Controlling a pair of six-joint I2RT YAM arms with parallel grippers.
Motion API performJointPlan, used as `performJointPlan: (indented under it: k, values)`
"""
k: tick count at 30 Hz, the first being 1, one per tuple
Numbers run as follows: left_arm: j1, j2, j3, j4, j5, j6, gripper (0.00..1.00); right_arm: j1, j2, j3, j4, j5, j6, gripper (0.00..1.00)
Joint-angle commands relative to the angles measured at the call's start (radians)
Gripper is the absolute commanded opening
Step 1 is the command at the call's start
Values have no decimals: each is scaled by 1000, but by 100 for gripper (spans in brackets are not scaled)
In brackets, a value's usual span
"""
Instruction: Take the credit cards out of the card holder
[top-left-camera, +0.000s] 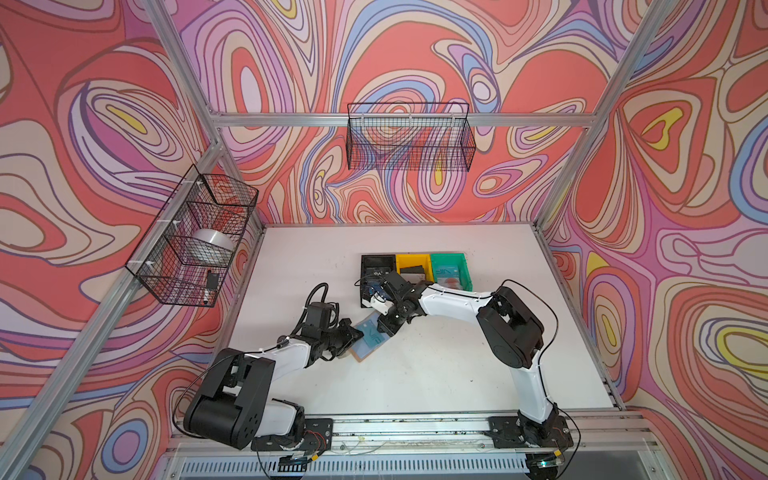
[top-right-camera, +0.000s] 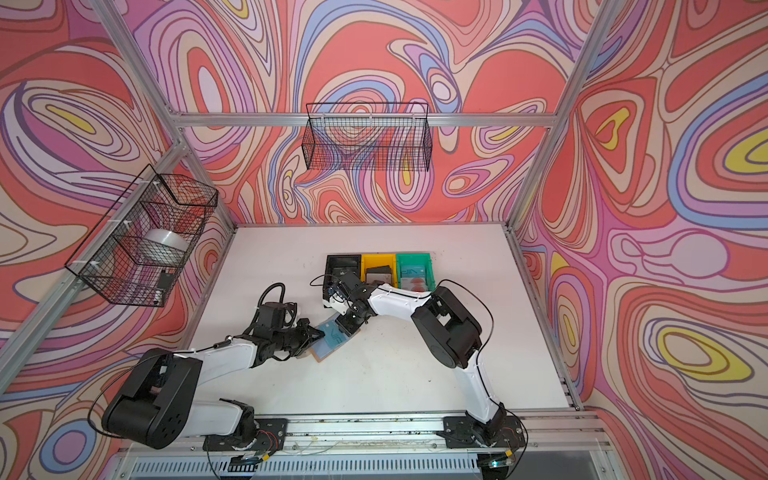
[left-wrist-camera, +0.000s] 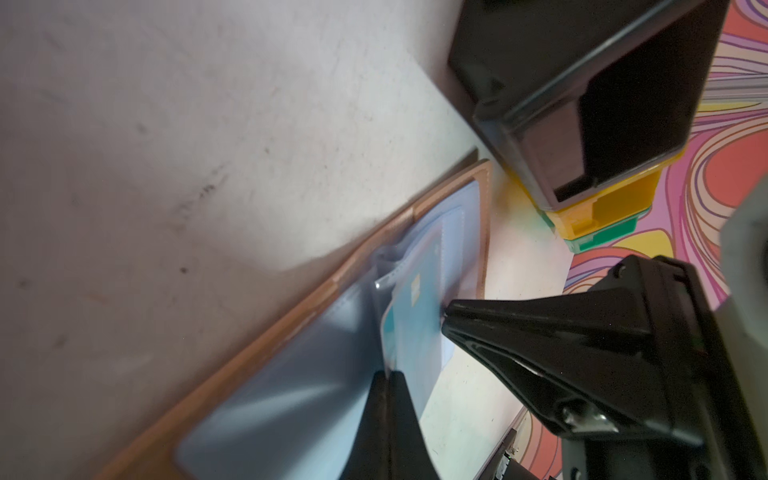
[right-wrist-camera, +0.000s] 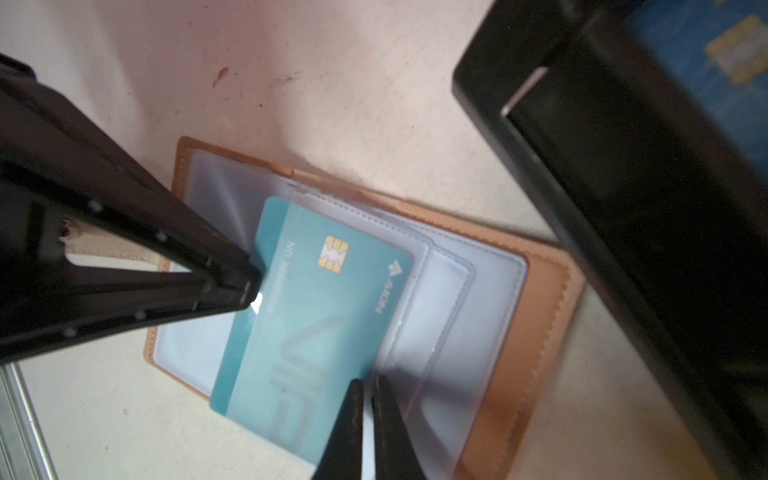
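The card holder (right-wrist-camera: 536, 332) lies open on the table (right-wrist-camera: 374, 83), just beside the black bin (right-wrist-camera: 623, 208). The left hand (left-wrist-camera: 386, 376) pinches the exposed end of the teal VIP card (right-wrist-camera: 316, 299). The right hand (right-wrist-camera: 368, 384) is nipped narrow on its clear sleeve (right-wrist-camera: 449, 316).

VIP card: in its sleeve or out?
Partway out: a bare teal strip of the VIP card sticks past the clear sleeve; the rest lies under it.

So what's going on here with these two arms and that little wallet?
The card holder lies open on the table. The left fingers pinch the edge of the blue VIP card, which sticks partway out of its clear sleeve, while the right fingers pinch that sleeve itself. The card is not yet free.
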Motion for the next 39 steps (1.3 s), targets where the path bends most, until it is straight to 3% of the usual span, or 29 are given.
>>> performJointPlan:
  k: [1, 12, 21, 29, 39]
  values:
    - [8, -10, -15, -109, -43, 26, 0, -7, 35, 11, -25, 19, 10, 11]
    - [84, -166, -35, -296, -64, 67, 0, -16, 67, 37, -49, 13, 14, 12]
    - [101, -203, -32, -385, -61, 80, 0, -21, 71, 56, -62, 12, 13, 13]
    - [105, -368, 48, -637, -162, 123, 0, -24, 78, 71, -80, 9, 9, 15]
    - [104, -384, 5, -537, -77, 94, 0, -27, 19, 66, -83, 60, 12, 16]
